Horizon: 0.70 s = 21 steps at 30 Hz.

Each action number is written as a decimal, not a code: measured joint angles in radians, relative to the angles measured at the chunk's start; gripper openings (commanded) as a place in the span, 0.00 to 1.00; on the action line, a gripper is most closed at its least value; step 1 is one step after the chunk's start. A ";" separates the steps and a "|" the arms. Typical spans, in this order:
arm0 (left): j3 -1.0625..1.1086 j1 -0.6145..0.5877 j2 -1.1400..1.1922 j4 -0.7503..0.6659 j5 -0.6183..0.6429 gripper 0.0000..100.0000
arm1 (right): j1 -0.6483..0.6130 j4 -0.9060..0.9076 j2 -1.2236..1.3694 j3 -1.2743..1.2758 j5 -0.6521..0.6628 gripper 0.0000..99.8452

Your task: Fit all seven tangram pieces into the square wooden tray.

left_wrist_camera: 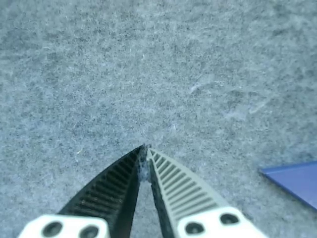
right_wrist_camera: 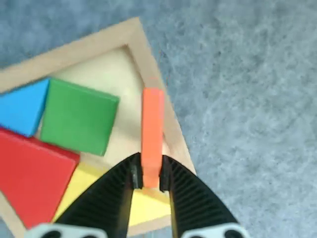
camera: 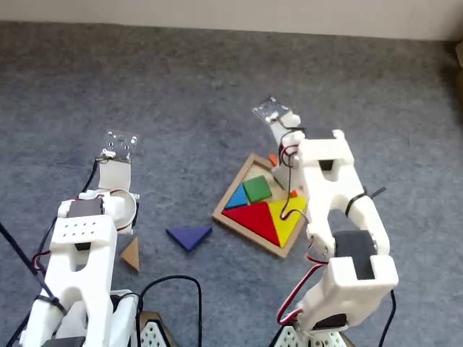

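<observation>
You are a little past halfway. Four pieces lie flat in the tray [camera: 247, 233]: the red triangle [camera: 257, 217] and the yellow triangle [camera: 286, 213] along the near side, with the green square [camera: 257, 189] and the light blue triangle [camera: 237, 198] beyond them.

Your right hand [right_wrist_camera: 148, 173] is clenched on the orange piece [right_wrist_camera: 152, 134], which stands on its thin edge over the tray's far-right side, by the rim and next to the bare wood beside the green square. I cannot tell whether it touches the tray floor. It is not seated, and I judge it needs laying flat before it can go into that gap.

Two pieces are out on the grey surface [camera: 181, 108]. The dark blue triangle [camera: 189, 236] lies just left of the tray, and the tan triangle [camera: 132, 254] lies farther left, close beside your left arm.

Your left hand [left_wrist_camera: 146, 153] is closed with its tips meeting on nothing. It hangs over bare surface, not far from the dark blue triangle.

So three are left to place: the orange one first, then the two triangles.
</observation>
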 measured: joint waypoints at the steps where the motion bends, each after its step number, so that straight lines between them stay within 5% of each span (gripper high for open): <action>1: 0.000 0.000 0.000 0.000 0.000 0.01 | 0.003 0.032 0.002 -0.012 0.018 0.01; 21: 0.005 0.000 0.000 0.000 -0.002 0.01 | 0.006 0.325 0.002 -0.178 0.399 0.01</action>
